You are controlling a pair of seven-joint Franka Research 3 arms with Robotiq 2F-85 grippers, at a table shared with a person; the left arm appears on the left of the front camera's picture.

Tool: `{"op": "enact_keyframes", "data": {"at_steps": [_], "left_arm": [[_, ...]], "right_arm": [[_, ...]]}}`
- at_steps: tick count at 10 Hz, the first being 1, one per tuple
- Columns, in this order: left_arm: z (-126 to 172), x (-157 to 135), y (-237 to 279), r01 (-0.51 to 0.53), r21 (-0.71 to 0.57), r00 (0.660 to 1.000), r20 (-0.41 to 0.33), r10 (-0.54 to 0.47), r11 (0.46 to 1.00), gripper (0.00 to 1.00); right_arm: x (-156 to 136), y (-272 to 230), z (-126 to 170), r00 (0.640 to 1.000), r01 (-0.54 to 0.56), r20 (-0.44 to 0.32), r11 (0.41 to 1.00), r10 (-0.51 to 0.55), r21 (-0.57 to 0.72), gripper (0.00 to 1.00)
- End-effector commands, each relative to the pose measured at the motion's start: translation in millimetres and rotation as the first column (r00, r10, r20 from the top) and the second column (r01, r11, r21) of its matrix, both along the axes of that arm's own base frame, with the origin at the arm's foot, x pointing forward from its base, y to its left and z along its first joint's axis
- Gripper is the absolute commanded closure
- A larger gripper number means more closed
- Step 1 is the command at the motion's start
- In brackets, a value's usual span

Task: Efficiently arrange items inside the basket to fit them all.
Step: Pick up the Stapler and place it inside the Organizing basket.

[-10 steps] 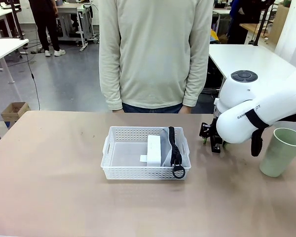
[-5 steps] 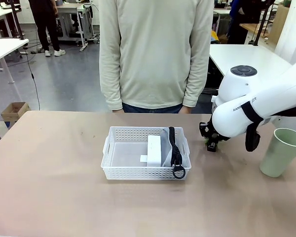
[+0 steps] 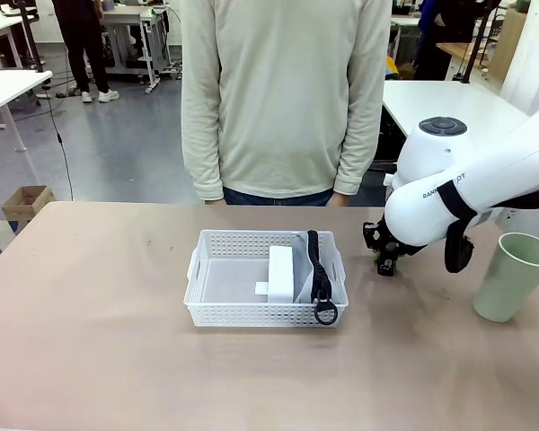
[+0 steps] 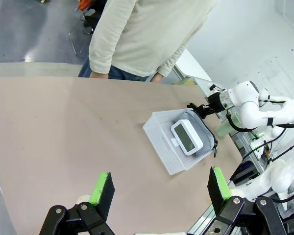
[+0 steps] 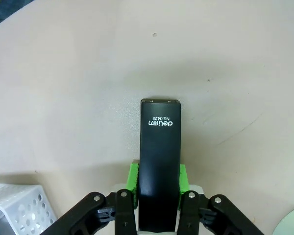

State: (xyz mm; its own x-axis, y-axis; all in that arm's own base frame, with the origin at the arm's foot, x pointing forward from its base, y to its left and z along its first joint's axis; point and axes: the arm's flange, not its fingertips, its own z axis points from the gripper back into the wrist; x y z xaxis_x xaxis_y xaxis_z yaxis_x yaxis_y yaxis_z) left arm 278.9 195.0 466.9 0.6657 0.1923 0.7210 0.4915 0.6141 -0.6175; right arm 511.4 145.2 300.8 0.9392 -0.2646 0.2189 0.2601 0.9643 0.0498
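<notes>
Right pincer [image 5: 158, 177] clamps black stapler [image 5: 159, 139], long axis pointing straight ahead.

Beyond my table [image 3: 90, 359], a person [image 3: 283, 99] in cream stands at twelve o'clock, cardboard box [image 3: 25, 205] at ten

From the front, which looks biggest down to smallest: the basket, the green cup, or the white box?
1. basket
2. green cup
3. white box, standing inside the basket
</notes>
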Motion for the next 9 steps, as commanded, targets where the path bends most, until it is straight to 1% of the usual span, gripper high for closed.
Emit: {"op": "enact_keyframes", "data": {"at_steps": [1,2,3,4,5,6,7,8,9], "left_arm": [[1.0,-2.3,0.0,0.003,-0.012,1.0,0.012,-0.003,1.0,0.0],[1.0,-2.3,0.0,0.003,-0.012,1.0,0.012,-0.003,1.0,0.0],[1.0,-2.3,0.0,0.003,-0.012,1.0,0.012,-0.003,1.0,0.0],[1.0,-2.3,0.0,0.003,-0.012,1.0,0.012,-0.003,1.0,0.0],[1.0,-2.3,0.0,0.003,-0.012,1.0,0.012,-0.003,1.0,0.0],[1.0,-2.3,0.0,0.003,-0.012,1.0,0.012,-0.003,1.0,0.0],[1.0,-2.3,0.0,0.003,-0.012,1.0,0.012,-0.003,1.0,0.0],[1.0,-2.3,0.0,0.003,-0.012,1.0,0.012,-0.003,1.0,0.0],[1.0,-2.3,0.0,0.003,-0.012,1.0,0.012,-0.003,1.0,0.0]], "right_arm": [[-4.0,-6.4,-11.0,0.998,-0.013,-0.067,1.0,0.013,-0.002,1.0],[-9.4,-13.2,6.6,0.999,-0.019,-0.047,1.0,0.02,0.021,1.0],[-23.4,-22.8,44.5,0.998,-0.054,-0.016,0.998,0.055,0.037,1.0],[-48.5,-33.0,98.6,0.995,-0.101,-0.004,0.994,0.102,0.047,1.0],[-76.1,-37.9,138.6,0.985,-0.159,-0.047,0.983,0.164,0.091,1.0],[-103.3,-40.0,163.5,0.967,-0.25,-0.034,0.963,0.254,0.097,1.0],[-130.6,-41.1,178.2,0.933,-0.351,-0.049,0.93,0.358,0.112,1.0],[-160.7,-43.8,188.5,0.877,-0.472,-0.029,0.873,0.479,0.125,1.0],[-194.6,-49.7,196.1,0.798,-0.598,0.005,0.792,0.602,0.126,1.0]]}}
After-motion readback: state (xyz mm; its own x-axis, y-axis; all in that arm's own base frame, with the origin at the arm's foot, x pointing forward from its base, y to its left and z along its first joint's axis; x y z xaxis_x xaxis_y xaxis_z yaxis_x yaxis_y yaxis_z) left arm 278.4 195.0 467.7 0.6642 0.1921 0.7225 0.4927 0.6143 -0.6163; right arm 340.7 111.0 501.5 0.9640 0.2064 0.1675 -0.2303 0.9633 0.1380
